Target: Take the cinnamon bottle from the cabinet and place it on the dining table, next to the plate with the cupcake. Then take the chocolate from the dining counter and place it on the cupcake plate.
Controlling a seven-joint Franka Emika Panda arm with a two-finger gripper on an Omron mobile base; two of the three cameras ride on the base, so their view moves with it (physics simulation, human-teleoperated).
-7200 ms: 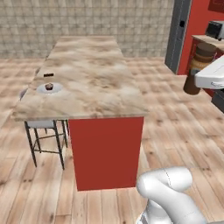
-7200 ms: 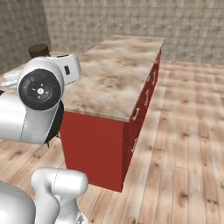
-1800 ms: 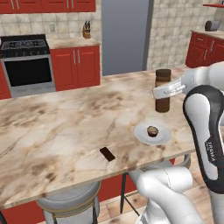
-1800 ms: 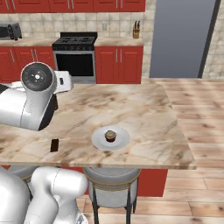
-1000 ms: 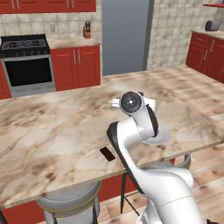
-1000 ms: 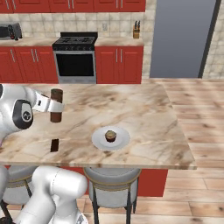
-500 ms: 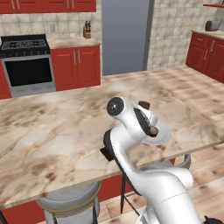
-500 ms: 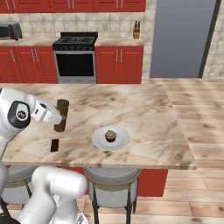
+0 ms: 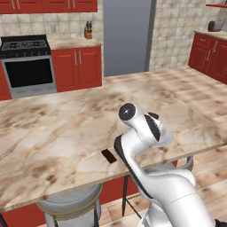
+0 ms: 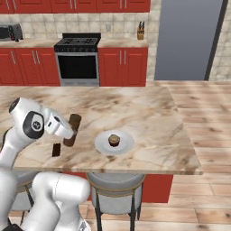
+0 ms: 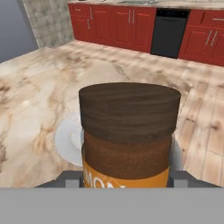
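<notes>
The cinnamon bottle [image 10: 72,130] was held tilted above the marble worktop [image 10: 149,113], its dark cap uppermost, with the gripper [image 10: 67,131] closed around its body from the side. In the hand view the bottle [image 11: 129,135] sat squarely between the jaws, its cap close to the lens. The white plate [image 10: 114,142] with the cupcake [image 10: 114,140] lay just beside the bottle, and the chocolate [image 10: 56,150] lay flat near the worktop's front edge, close by on the bottle's other side.

Half a second earlier the bottle had been carried higher over the worktop and farther from the plate; it had since come lower and closer to it, still held in the air. In the left base view the arm's white elbow hid most of the bottle, with the chocolate [image 9: 108,155] in plain sight.
</notes>
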